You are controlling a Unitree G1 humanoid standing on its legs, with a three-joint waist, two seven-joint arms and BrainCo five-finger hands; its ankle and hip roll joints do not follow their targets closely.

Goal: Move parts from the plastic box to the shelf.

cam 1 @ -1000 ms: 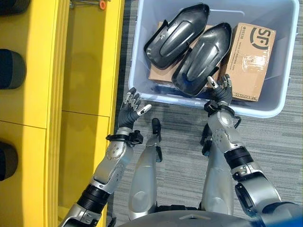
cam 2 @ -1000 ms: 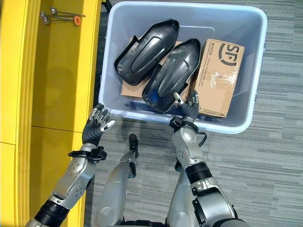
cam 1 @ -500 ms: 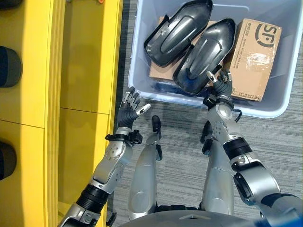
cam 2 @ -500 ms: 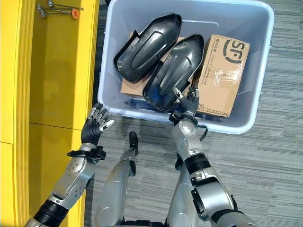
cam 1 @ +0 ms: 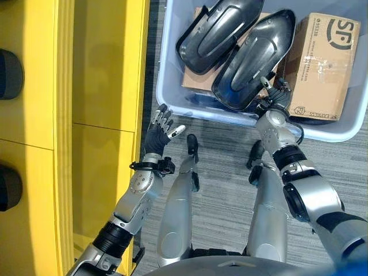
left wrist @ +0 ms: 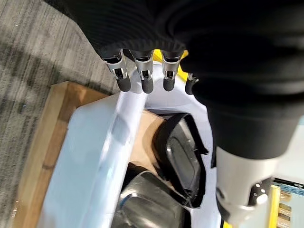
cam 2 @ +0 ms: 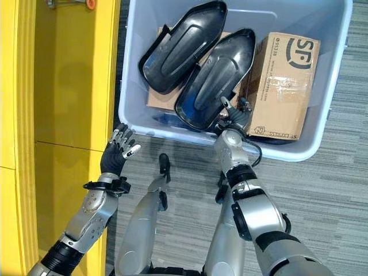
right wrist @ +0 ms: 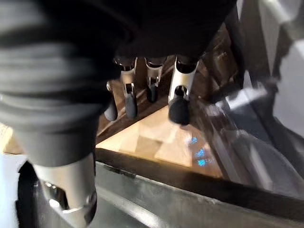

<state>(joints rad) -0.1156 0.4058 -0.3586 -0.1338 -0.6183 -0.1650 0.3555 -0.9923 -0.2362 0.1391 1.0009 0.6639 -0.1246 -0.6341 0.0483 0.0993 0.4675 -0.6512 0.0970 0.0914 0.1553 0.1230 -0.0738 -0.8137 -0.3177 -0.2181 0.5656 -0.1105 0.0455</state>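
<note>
**Right hand at the near shell, nothing lifted yet**

To your left stands the yellow shelf (cam 1: 98,86); ahead sits the plastic box (cam 2: 132,69) on the grey carpet. Inside it lie two dark moulded parts side by side, the far part (cam 2: 183,46) and the near part (cam 2: 215,77), both resting over a flat piece of cardboard, with a taped cardboard carton (cam 2: 283,83) beside them on your right. All the parts are in the box; none has reached the shelf.

Watch the near rim. Your right hand (cam 2: 236,115) has crossed it and sits wedged between the near part's lower end and the carton. The two shells overlap, so in my judgement a lift from that end could drag the far one or tip the near one back against the wall. A one-sided pinch on smooth curved plastic may also slip.

Its fingers (right wrist: 178,97) are spread and only loosely bent, closed on nothing. Whether a tip touches the shell, I cannot tell.

Your left hand (cam 1: 158,131) hovers outside the box by the shelf's edge, fingers relaxed and empty.
</note>
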